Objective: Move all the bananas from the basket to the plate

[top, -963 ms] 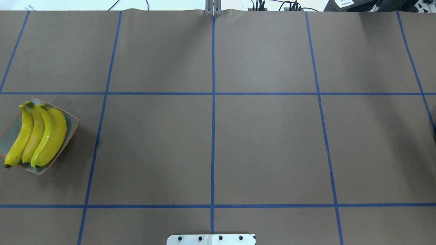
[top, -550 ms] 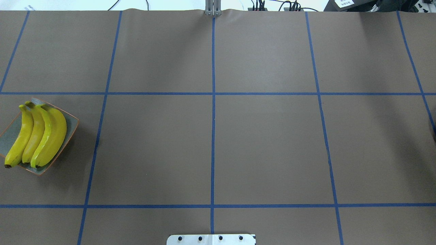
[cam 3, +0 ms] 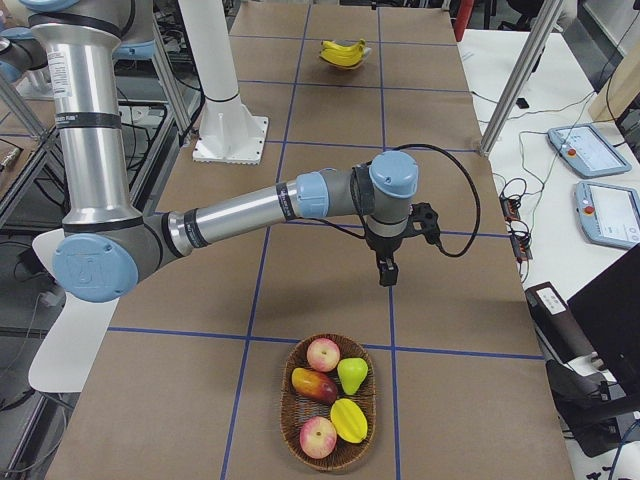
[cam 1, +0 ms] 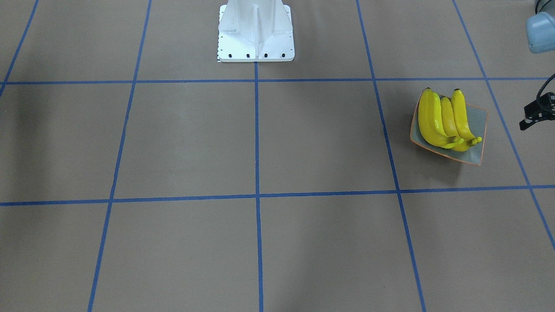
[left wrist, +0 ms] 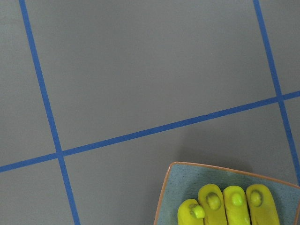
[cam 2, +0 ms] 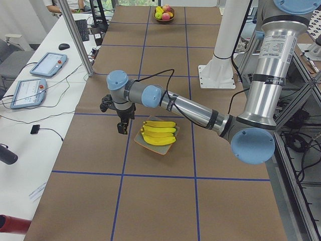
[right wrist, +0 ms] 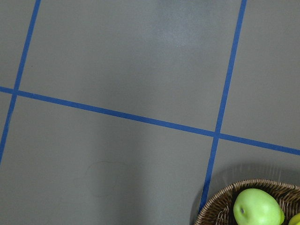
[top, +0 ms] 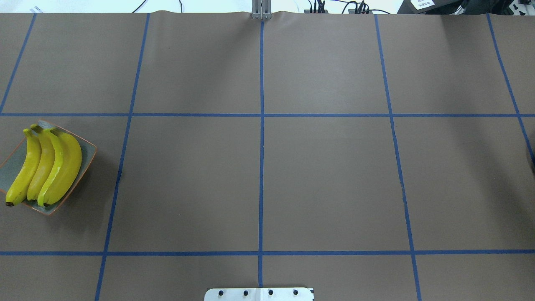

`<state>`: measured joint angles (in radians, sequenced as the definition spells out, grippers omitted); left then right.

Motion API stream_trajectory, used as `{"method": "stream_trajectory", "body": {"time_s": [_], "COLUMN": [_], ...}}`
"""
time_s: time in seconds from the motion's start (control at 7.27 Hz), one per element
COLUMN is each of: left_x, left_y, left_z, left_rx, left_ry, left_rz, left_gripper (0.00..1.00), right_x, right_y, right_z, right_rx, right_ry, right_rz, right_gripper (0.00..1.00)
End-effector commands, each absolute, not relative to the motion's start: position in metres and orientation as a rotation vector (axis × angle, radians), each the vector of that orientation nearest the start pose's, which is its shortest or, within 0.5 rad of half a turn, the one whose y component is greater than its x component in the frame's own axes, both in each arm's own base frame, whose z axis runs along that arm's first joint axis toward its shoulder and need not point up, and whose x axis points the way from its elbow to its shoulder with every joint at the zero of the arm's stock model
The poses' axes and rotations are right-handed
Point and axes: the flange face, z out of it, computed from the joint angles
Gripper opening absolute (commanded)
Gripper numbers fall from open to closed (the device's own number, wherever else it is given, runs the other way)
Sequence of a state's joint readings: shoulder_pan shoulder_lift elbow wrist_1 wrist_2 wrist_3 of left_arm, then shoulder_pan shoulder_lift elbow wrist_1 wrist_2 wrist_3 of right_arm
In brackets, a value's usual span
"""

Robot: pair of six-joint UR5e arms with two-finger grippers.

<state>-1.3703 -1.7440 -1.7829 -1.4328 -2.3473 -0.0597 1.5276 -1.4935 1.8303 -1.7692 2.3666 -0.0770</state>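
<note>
The yellow bananas (top: pixel 46 167) (cam 1: pixel 442 119) (cam 2: pixel 158 134) (left wrist: pixel 234 211) lie side by side on the square grey-green plate (top: pixel 88 152) (cam 1: pixel 477 125) (left wrist: pixel 183 187) at the table's left end. My left gripper (cam 2: pixel 122 129) hangs just beside the plate, pointing down at bare table; I cannot tell whether it is open or shut. The wicker basket (cam 3: pixel 300 440) (right wrist: pixel 220 206) sits at the right end and holds apples, a green pear and other fruit. My right gripper (cam 3: pixel 386 272) hovers over the table short of the basket, state unclear.
The white robot pedestal (cam 1: pixel 256 34) (top: pixel 259 294) stands mid-table at the near edge. A black part of the left wrist (cam 1: pixel 537 112) pokes in at the front-facing view's right edge. Teach pendants (cam 2: pixel 47 63) (cam 3: pixel 590 150) and frame poles (cam 2: pixel 75 35) line the far side.
</note>
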Motion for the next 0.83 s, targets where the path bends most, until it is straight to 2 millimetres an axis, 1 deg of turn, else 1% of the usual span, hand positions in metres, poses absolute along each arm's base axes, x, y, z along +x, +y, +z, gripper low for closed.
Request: {"method": "stream_trajectory", "body": {"time_s": [0.0,0.14,0.28,0.69], "left_x": [0.047,0.047,0.046,0.046], "left_y": [-0.552,-0.552,-0.550,-0.551], "left_z": [0.478,0.484,0.501,0.498], "left_rx": [0.134,0.121,0.093,0.097], "left_ry": [0.798,0.795,0.795,0.794], "left_rz": [0.227,0.222,0.213,0.212], "left_gripper": [1.00,1.00,1.00,1.00], "right_x": [0.040,0.039,0.039,0.035], "right_y": [-0.511,-0.512,-0.512,-0.511], "right_z": [0.512,0.514,0.514,0.518], "right_rx": [0.141,0.137,0.135,0.125], "right_ry": [-0.797,-0.797,-0.799,-0.798], "right_rz": [-0.163,-0.162,-0.162,-0.166], "right_gripper": [1.00,1.00,1.00,1.00]}}
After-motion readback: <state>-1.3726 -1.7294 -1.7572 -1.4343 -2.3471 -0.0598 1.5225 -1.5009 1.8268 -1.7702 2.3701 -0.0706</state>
